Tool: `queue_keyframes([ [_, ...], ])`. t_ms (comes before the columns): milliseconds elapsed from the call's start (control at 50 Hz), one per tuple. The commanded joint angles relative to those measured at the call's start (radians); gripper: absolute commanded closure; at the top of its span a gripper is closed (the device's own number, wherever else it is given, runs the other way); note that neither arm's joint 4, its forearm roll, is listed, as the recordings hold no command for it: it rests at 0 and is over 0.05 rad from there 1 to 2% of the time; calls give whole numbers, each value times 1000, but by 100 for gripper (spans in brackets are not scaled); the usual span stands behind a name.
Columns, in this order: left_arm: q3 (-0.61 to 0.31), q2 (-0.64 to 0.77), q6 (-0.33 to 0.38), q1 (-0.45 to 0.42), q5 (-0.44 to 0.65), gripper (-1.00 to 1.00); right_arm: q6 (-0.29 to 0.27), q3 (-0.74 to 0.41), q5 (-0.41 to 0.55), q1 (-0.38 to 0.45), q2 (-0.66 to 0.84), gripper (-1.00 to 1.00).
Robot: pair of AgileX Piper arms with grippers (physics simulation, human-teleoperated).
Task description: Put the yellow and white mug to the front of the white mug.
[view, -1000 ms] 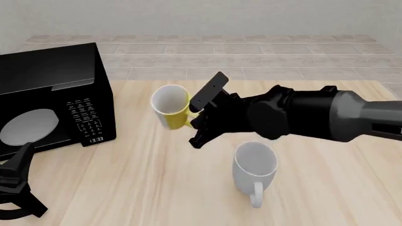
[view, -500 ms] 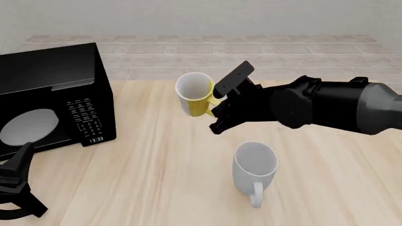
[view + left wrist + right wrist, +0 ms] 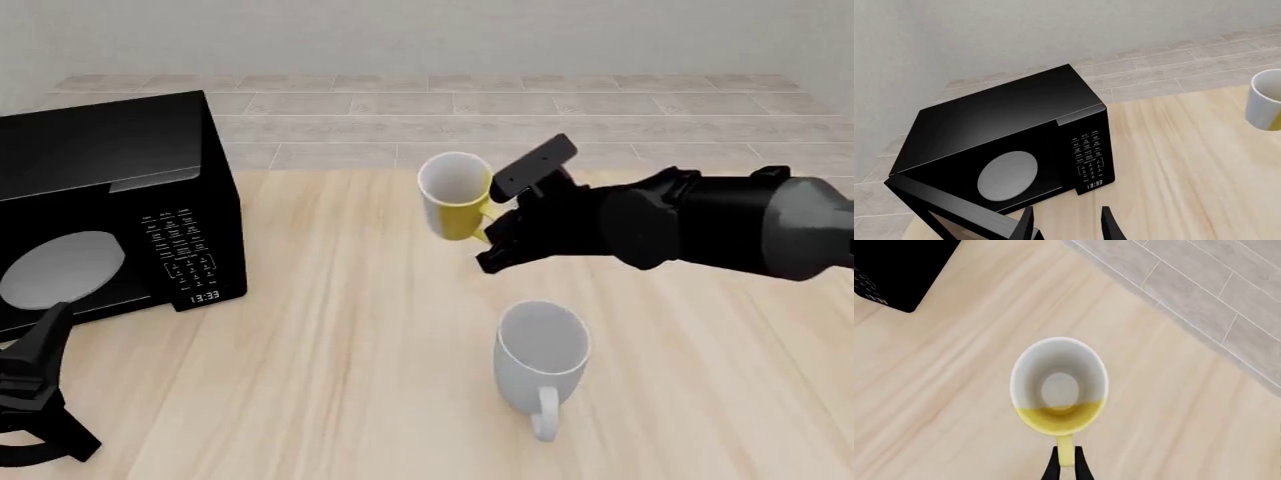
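The yellow and white mug [image 3: 455, 200] hangs tilted above the table, its white inside facing the front camera. My right gripper [image 3: 497, 216] is shut on its yellow handle; in the right wrist view the mug [image 3: 1059, 387] sits just beyond the gripper [image 3: 1066, 466], whose fingers pinch the handle. The white mug [image 3: 542, 348] stands upright nearer the front edge, handle toward the camera, apart from the gripper. My left gripper [image 3: 54, 385] rests at the table's front left, open [image 3: 1067, 230] and holding nothing. The left wrist view catches the yellow and white mug [image 3: 1265, 101] at its edge.
A black microwave [image 3: 114, 205] fills the table's left side, right in front of the left gripper [image 3: 1007, 150]. Bare wooden tabletop [image 3: 334, 360] lies between the microwave and the white mug. Beyond the table's far edge is tiled floor [image 3: 400, 110].
My right gripper has carried the yellow and white mug to the right, from near the microwave to a spot behind the white mug. The left arm and the white mug have not moved.
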Motion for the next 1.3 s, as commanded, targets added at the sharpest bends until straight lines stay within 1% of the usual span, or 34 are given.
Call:
queue_keyframes([
  [20,0,0,0,0,0,-100,26,8,-27,-41,20,100],
  [260,0,0,0,0,0,-100,40,13,-60,-84,67,100],
  [420,0,0,0,0,0,-100,60,13,-73,-103,88,100],
  [580,0,0,0,0,0,-100,66,13,-89,-133,118,100],
  [640,0,0,0,0,0,-100,60,10,-92,-149,132,100],
  [940,0,0,0,0,0,-100,80,16,-125,-192,184,100],
  [1020,0,0,0,0,0,-100,78,21,-136,-201,199,100],
  [1040,0,0,0,0,0,-100,70,19,-139,-210,211,100],
  [1080,0,0,0,0,0,-100,77,20,-144,-211,214,100],
  [1300,0,0,0,0,0,-100,72,25,-140,-234,223,100],
])
